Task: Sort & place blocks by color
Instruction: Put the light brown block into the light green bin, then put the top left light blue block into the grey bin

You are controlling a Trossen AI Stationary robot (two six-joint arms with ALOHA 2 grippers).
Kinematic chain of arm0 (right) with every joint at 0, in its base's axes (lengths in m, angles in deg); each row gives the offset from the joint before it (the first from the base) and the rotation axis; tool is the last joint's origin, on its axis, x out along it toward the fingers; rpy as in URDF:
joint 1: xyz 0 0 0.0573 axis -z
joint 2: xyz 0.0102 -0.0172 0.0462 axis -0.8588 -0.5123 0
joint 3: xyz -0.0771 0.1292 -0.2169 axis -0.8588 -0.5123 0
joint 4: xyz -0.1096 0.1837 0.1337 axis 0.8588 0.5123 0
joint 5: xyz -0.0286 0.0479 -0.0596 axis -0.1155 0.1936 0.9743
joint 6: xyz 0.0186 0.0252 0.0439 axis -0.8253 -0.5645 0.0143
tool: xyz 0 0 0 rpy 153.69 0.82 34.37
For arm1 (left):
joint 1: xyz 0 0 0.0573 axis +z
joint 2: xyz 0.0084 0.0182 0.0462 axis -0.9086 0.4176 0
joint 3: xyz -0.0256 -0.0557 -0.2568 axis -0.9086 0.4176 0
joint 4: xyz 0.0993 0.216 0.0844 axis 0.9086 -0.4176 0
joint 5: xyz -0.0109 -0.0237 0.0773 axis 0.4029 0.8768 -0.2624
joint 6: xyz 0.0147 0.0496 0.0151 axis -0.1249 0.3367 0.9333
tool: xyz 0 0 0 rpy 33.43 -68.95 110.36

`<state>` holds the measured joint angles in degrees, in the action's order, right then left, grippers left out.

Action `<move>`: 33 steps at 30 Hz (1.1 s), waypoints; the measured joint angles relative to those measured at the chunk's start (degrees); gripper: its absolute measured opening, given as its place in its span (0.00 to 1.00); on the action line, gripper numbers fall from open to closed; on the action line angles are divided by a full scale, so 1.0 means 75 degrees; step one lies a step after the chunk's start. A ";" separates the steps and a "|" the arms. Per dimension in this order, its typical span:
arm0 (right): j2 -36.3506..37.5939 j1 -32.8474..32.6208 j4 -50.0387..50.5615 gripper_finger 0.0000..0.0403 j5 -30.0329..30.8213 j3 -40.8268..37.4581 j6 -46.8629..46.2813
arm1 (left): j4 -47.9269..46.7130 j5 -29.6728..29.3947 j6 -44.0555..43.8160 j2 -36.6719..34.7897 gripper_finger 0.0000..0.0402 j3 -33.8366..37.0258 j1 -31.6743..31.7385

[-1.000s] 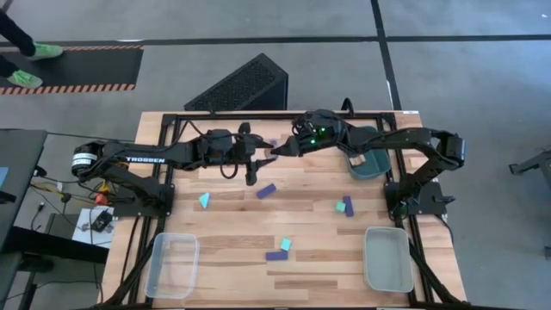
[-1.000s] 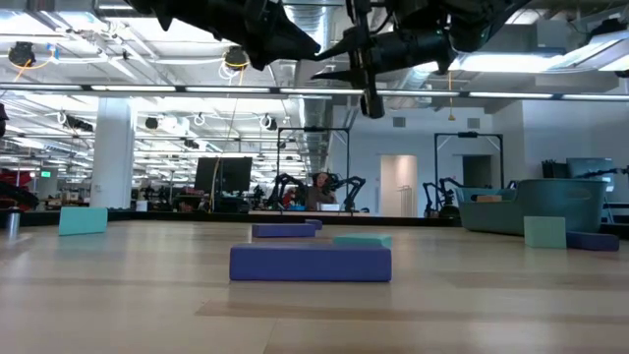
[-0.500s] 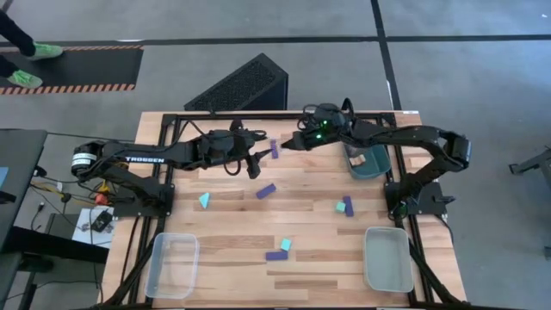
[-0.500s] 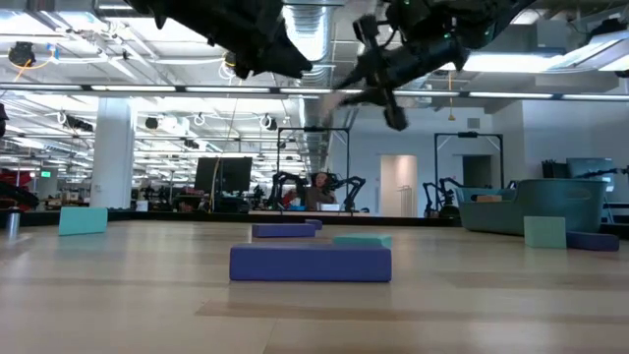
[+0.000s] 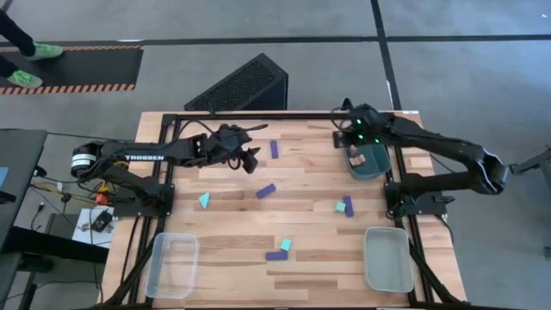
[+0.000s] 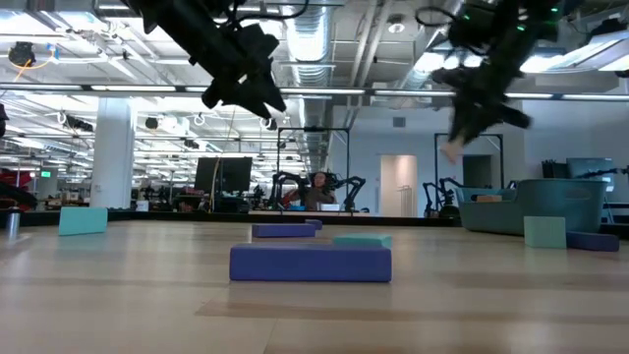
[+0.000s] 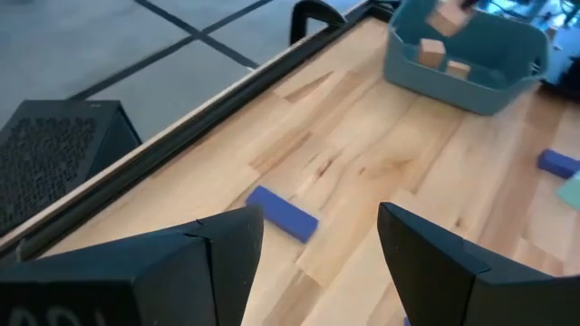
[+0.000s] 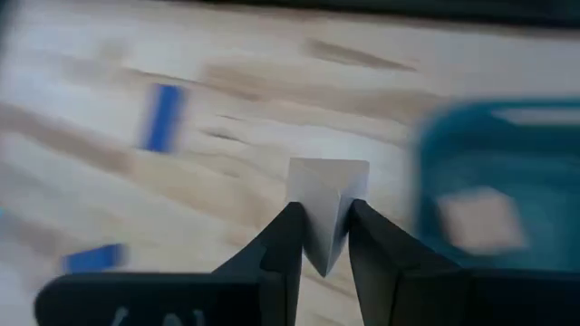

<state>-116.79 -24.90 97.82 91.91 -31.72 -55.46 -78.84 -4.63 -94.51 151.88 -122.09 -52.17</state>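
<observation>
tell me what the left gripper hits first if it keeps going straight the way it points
Probably the blue bar lying just ahead of the open left gripper; the teal bin sits farther on. Depth is unclear.

Blurry and hidden bits

The right wrist view is smeared: the bin (image 8: 507, 199) and the blue bars (image 8: 164, 116) look fuzzy. In the high view the right gripper (image 5: 343, 140) is too small to show the block (image 8: 326, 213) it pinches.

Teal bin (image 5: 368, 162) far edge, 2 clear trays (image 5: 172, 264) (near corners).
</observation>
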 joint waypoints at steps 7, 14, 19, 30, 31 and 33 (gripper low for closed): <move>0.0920 -0.0155 0.1152 0.23 0.1323 -0.1076 -0.0852 | 0.0026 -0.0089 0.0279 0.0000 0.52 0.0000 0.0351; 0.1154 -0.0324 0.1215 0.23 0.1516 -0.1797 -0.1436 | -0.0063 -0.0111 -0.0335 0.0121 0.52 0.0000 0.0411; 0.1166 -0.0365 0.1275 0.26 0.1481 -0.2073 -0.1580 | -0.0989 0.0097 -0.1043 -0.0018 0.52 -0.0001 0.0448; 0.1571 -0.0740 0.1160 0.58 0.1281 -0.2081 -0.1315 | -0.3572 -0.0266 -0.2710 -0.0823 0.52 0.0534 0.0279; 0.1708 -0.0862 0.1056 0.60 0.1296 -0.2081 -0.1316 | -0.3521 -0.0114 -0.3031 -0.0865 0.52 0.0820 0.0207; 0.2025 -0.1168 0.0845 0.62 0.1376 -0.2078 -0.1321 | -0.3605 0.0345 -0.3767 -0.0909 0.52 0.1322 0.0007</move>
<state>-101.61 -33.67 104.16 102.23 -47.30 -65.36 -105.88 -2.05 -122.76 145.06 -112.17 -52.12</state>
